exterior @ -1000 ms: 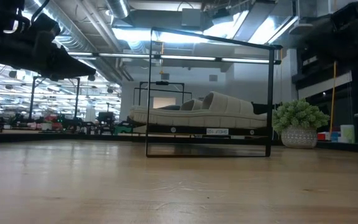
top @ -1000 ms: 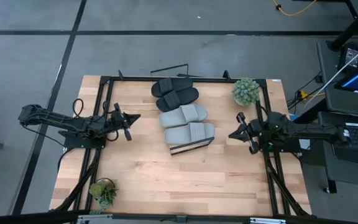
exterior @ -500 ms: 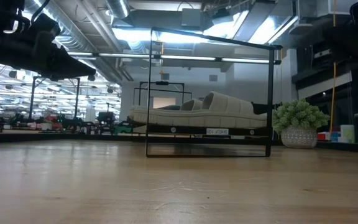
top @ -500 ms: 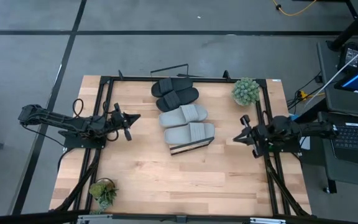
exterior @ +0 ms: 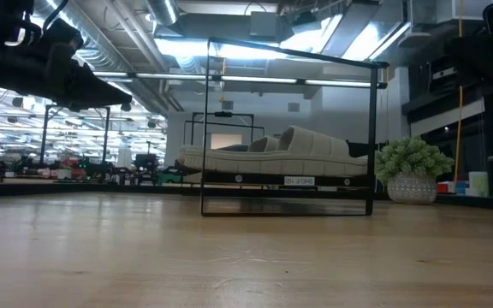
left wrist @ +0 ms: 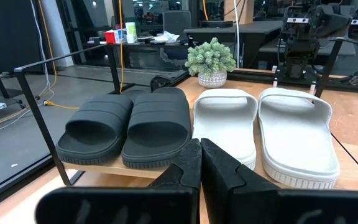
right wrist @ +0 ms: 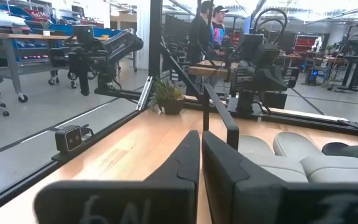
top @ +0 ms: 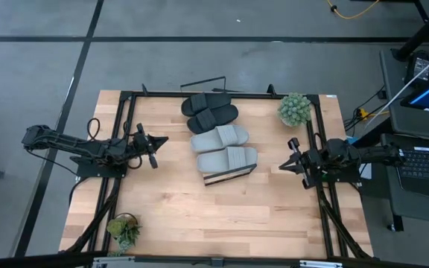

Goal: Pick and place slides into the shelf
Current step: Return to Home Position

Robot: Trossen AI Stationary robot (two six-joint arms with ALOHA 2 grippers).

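Black slides (top: 209, 112), pair; grey slides (top: 223, 147), pair. Side by side on slanted shelf (top: 229, 176), upper centre of frame; loading apparently complete. Left gripper (top: 161, 140), right gripper (top: 283, 164): fingers together, empty, parked at opposite sides of surface (top: 185, 212), clear of shelf.

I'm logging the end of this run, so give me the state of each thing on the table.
Shelf: holding all four slides.
Black slides: both on the shelf, side by side.
Grey slides: both on the shelf, beside the black pair.
Left claw: shut, empty, at the table's left.
Right claw: shut, empty, at the table's right.
Potted plants: upright.
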